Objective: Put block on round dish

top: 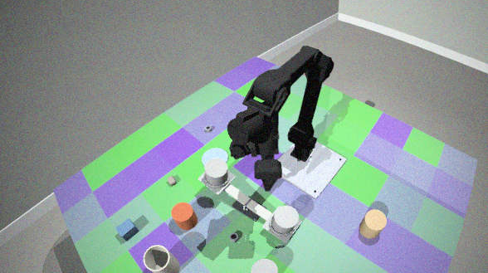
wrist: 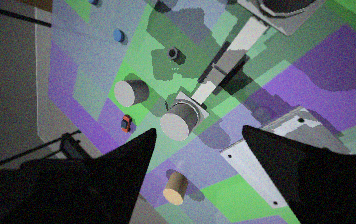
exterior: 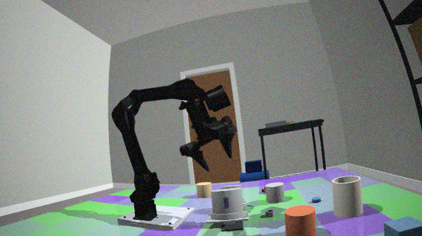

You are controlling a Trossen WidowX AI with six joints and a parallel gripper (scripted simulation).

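My gripper is open and empty, high above the table between the arm's base and the balance. One white-grey cup stands on the balance end beside the pale blue round dish; it is cut off at the top of the wrist view. The identical other cup stands upright on the opposite end; in the wrist view it lies between and beyond the fingertips. In the exterior view the near cup mostly hides it. A blue block shows. The balance's tilt is hard to tell.
An orange cylinder, a blue block and a hollow beige cylinder stand left of the balance in the top view. A grey cylinder and a tan cylinder stand near the far cup.
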